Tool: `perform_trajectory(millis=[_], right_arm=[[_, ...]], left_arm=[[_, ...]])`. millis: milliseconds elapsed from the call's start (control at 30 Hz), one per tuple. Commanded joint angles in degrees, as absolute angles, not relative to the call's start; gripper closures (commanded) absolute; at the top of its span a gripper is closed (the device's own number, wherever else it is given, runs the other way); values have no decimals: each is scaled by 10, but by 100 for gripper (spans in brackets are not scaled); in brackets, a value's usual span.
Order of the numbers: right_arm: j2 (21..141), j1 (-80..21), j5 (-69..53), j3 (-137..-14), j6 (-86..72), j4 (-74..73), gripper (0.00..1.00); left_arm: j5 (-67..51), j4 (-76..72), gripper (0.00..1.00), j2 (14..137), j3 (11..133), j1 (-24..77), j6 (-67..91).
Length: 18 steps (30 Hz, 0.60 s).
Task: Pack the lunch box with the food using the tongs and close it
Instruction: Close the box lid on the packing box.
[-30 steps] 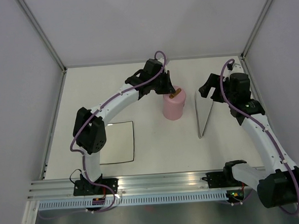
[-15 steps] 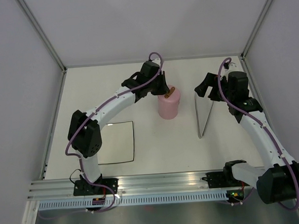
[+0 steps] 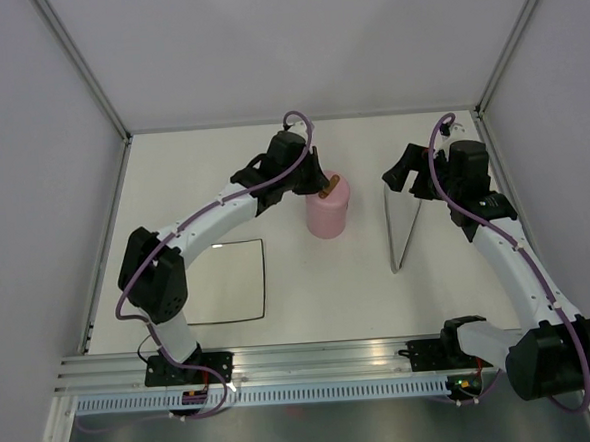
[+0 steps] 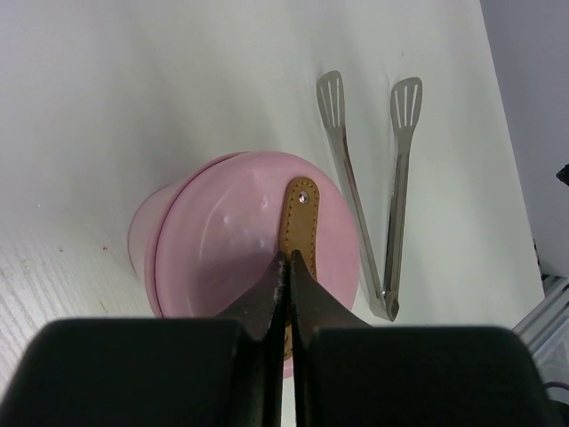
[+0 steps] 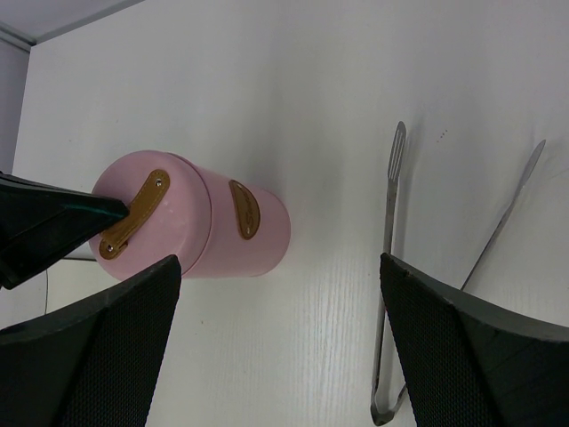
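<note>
The pink lunch box (image 3: 328, 215) stands mid-table with its round lid (image 4: 233, 233) on top. My left gripper (image 3: 318, 187) is shut on the lid's brown strip handle (image 4: 300, 210), its jaws (image 4: 290, 256) pinched together on the strip. The same box (image 5: 233, 233) lies to the left in the right wrist view. The silver tongs (image 3: 400, 231) lie flat on the table to the right of the box, seen as a narrow V (image 4: 372, 182). My right gripper (image 3: 413, 174) hangs open above the table (image 5: 278, 260), with the tongs (image 5: 388, 258) by its right finger. No food shows; the box's inside is hidden.
A flat white square plate (image 3: 230, 281) lies at the near left, beside the left arm's elbow. Side walls (image 3: 93, 193) close in the table on left, right and back. The metal rail (image 3: 313, 355) runs along the near edge.
The left gripper, still shut on the lid handle, has moved left and the lunch box has shifted left with it. The right arm has hardly moved.
</note>
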<state>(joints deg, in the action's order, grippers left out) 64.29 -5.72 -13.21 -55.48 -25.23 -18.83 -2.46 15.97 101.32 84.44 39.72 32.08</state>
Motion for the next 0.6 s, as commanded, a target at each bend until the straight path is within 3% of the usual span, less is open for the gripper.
perform_trajectory(millis=[0, 567], right_arm=[[642, -55, -138, -565, -252, -169, 2], [622, -55, -125, -562, -250, -177, 2]], left_arm=[[-16, 132, 98, 986, 831, 396, 337], [-37, 107, 98, 959, 833, 393, 373]])
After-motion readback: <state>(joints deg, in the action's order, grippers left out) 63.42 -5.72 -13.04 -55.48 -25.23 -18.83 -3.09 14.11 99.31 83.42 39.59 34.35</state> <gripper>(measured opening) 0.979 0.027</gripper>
